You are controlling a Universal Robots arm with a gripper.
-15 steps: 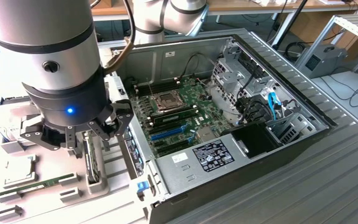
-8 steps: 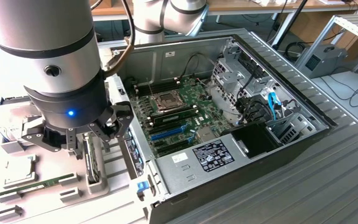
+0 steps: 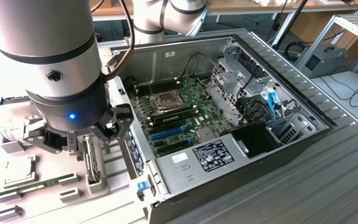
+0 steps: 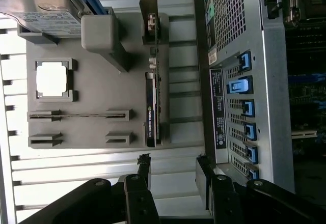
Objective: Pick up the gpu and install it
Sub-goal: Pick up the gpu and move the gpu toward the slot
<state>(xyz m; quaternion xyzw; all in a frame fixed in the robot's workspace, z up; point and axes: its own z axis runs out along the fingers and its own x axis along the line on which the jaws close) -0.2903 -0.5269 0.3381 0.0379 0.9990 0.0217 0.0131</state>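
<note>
Your arm's smooth grey and black wrist looms closest, and the claw (image 3: 93, 140) hangs just above the gpu (image 3: 92, 164), jaws spread wide, gripping nothing. You've got the gpu (image 4: 153, 107) standing on edge in the grey moulded holder (image 4: 102, 96), just beside the open computer case (image 3: 291, 140). Its long axis runs parallel to the case's perforated metal panel (image 4: 239, 56). From the wrist camera you see a thin black edge with a green label, silver bracket at the end away from the fingertips (image 4: 144, 159).
</note>
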